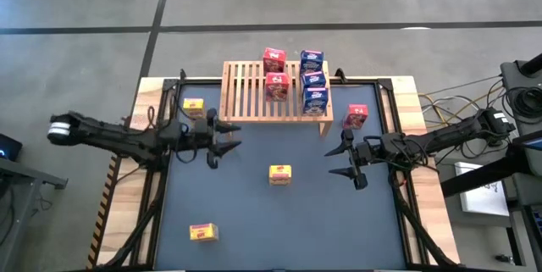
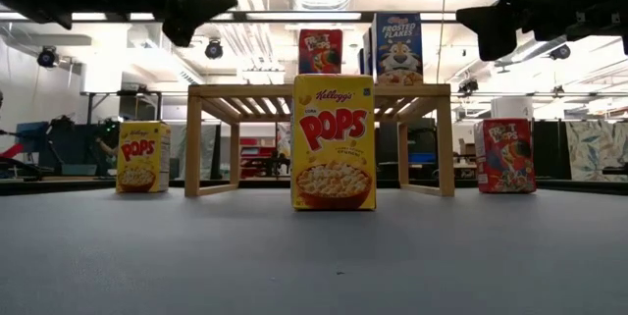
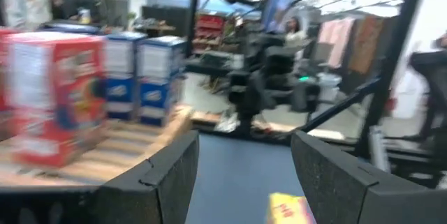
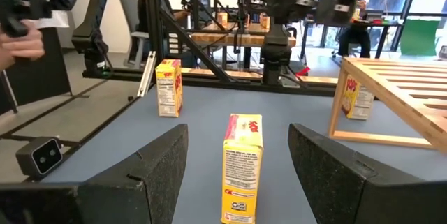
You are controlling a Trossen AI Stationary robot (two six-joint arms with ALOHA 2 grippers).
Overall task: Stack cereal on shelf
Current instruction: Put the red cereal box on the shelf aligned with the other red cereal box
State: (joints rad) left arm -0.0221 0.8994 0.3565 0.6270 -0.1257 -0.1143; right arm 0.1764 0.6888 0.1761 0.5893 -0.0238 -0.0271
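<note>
My left gripper point(image 1: 222, 139) hangs spread and empty just left of the shelf point(image 1: 254, 91), which already carries two red and three blue boxes, while yellow boxes wait far left point(image 1: 193, 106), centre point(image 1: 280, 174) and near left point(image 1: 202, 232), plus a red one point(image 1: 356, 117) right of the shelf. My right gripper point(image 1: 345, 161), also spread, faces the centre box, so I'd square up on its narrow sides and close gently. From the low view most shelf boxes are hidden.
</note>
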